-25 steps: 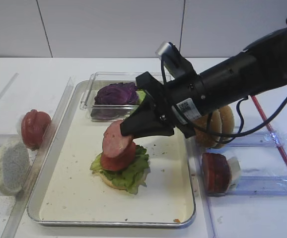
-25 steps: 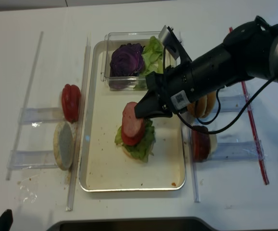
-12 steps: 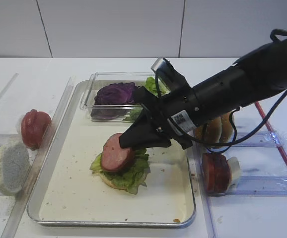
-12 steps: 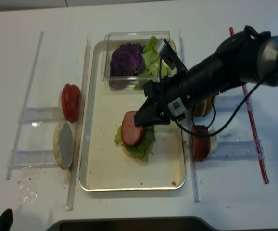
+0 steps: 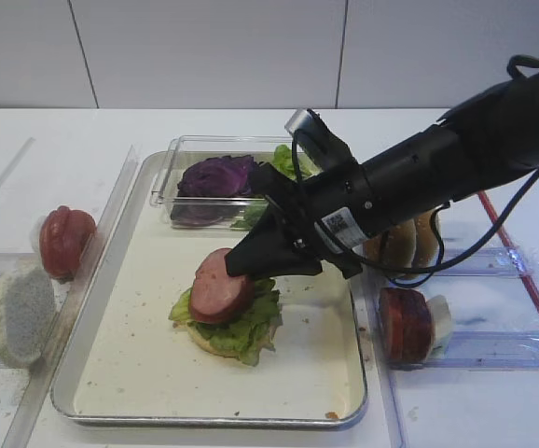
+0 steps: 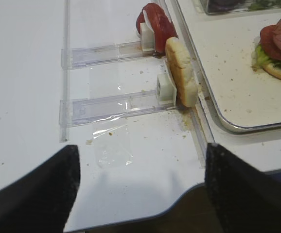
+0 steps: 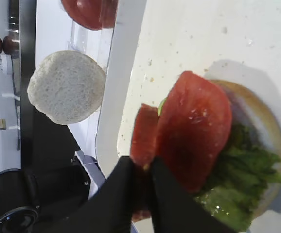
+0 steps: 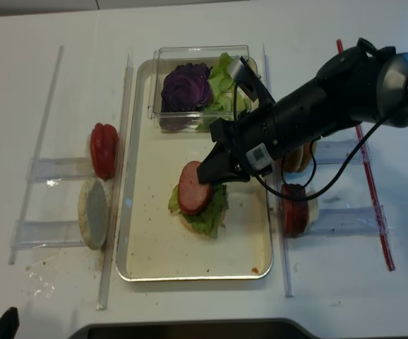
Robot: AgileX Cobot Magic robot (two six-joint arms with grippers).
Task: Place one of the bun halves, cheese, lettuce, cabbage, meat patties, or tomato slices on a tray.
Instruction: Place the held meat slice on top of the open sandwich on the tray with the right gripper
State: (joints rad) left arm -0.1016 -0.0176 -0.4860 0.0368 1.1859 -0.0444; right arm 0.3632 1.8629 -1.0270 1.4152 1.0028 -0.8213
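Observation:
My right gripper [image 5: 239,267] [image 7: 149,167] is shut on a meat patty [image 5: 219,286] [image 7: 143,136], pinching its edge. The patty rests tilted on a stack on the tray [image 5: 120,369]: a tomato slice [image 7: 196,141], lettuce [image 5: 246,329] and a bun half [image 7: 269,131]. My left gripper [image 6: 140,191] hangs open over bare table left of the tray with nothing between its fingers. More tomato slices [image 5: 65,241] and a pale bun half [image 5: 18,313] stand in racks on the left. Cheese is out of view.
A clear box [image 5: 172,177] at the tray's far end holds purple cabbage [image 5: 218,175] and green lettuce [image 5: 286,161]. Right of the tray, racks hold brown buns [image 5: 409,245] and meat patties [image 5: 405,323]. Clear rails [image 5: 111,219] run along both tray sides.
The right gripper came down and slightly left, bringing the patty from above the stack to rest on it. In the last half second it barely moved.

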